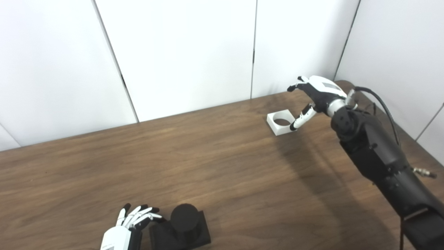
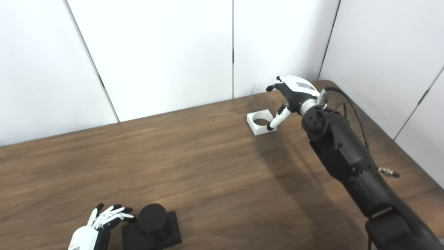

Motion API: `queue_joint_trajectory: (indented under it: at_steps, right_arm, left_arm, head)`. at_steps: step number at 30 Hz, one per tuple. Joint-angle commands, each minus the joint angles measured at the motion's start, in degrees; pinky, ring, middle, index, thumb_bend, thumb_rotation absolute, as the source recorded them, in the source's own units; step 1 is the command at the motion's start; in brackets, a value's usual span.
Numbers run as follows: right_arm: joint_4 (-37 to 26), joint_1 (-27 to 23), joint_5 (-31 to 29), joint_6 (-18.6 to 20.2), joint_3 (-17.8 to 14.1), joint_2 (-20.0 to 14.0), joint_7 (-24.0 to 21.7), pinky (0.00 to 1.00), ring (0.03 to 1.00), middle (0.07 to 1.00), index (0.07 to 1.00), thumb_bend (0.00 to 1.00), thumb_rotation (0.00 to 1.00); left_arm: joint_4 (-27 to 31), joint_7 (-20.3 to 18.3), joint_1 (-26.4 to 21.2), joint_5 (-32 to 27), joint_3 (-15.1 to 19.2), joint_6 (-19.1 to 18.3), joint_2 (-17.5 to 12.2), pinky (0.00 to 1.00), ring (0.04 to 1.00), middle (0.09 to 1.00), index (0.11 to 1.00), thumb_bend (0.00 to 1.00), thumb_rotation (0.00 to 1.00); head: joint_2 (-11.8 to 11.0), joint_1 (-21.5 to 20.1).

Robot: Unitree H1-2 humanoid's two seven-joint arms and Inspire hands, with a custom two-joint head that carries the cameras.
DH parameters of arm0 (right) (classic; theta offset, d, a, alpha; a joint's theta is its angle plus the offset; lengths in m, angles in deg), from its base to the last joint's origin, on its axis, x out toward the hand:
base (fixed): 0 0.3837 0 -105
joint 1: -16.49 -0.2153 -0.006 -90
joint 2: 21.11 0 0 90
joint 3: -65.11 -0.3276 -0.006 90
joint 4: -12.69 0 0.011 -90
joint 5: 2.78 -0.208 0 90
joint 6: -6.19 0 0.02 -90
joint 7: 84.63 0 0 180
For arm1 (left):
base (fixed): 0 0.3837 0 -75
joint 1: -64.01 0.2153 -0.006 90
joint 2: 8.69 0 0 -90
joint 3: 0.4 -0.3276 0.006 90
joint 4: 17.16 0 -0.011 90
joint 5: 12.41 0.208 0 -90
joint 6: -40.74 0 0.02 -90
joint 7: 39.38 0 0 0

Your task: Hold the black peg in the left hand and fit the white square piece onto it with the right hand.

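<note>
The peg (image 1: 185,218) stood upright on its square black base (image 1: 180,234) at the near edge of the wooden surface (image 1: 194,163), just to the right of the left hand's fingers (image 1: 142,214). The left hand (image 1: 121,232) rested beside the base with its fingers spread and stretched forward, holding nothing; their tips lay close to the base's left edge, though whether they touched it could not be told. The peg was a short, round black cylinder, and nothing sat on it.

The white piece (image 2: 261,121) lay flat on the far side of the surface, near the white wall panels (image 2: 156,52), with its round hole facing up. It was well apart from the peg. The right hand (image 2: 290,95) hung just to the right of the piece and a little above it, palm turned down toward the surface. Its fingers were apart and gripped nothing. One of the right fingers (image 2: 275,119) pointed downward, its dark tip at the piece's right edge, touching it or nearly so; the pictures did not settle which. The other fingers curled forward above the far side of the piece without reaching it. The right arm (image 2: 347,159), black and jointed, stretched across the right side of the surface, with a black cable (image 2: 353,107) looping from the wrist.
</note>
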Motion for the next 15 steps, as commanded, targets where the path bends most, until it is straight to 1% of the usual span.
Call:
queue_joint_trajectory:
  at_steps: [1, 6, 11, 15]
  right_arm:
    - [1.4, -4.5, 1.4, -1.7, 1.3, -2.8, -0.3, 0.98, 1.000, 1.000, 0.794, 0.93, 0.15]
    - [5.8, -7.8, 2.5, -2.7, 5.7, -4.8, -2.7, 1.00, 1.000, 1.000, 0.780, 0.95, 0.19]
    - [8.4, -9.5, 2.2, -3.5, 7.6, -5.1, -3.4, 0.99, 1.000, 1.000, 0.777, 0.98, 0.20]
    - [10.3, -10.3, 2.2, -3.9, 9.0, -4.6, -2.9, 0.99, 1.000, 1.000, 0.793, 0.99, 0.20]
  left_arm:
    - [-4.0, 0.8, 0.3, 0.7, 0.8, -0.6, -1.6, 1.00, 0.867, 0.774, 0.484, 0.52, 0.05]
    - [-3.8, 0.8, 0.3, 0.8, 0.8, -0.7, -1.4, 1.00, 0.868, 0.773, 0.484, 0.52, 0.05]
    - [-3.7, 0.9, 0.3, 0.9, 0.8, -0.6, -1.3, 1.00, 0.866, 0.771, 0.484, 0.52, 0.05]
    - [-3.4, 0.5, 0.4, 1.1, 0.7, -0.9, -1.2, 1.00, 0.868, 0.773, 0.484, 0.52, 0.05]
  head:
    - [0.1, 0.0]
    - [0.4, 0.4]
    - [0.6, 0.8]
    - [0.6, 0.8]
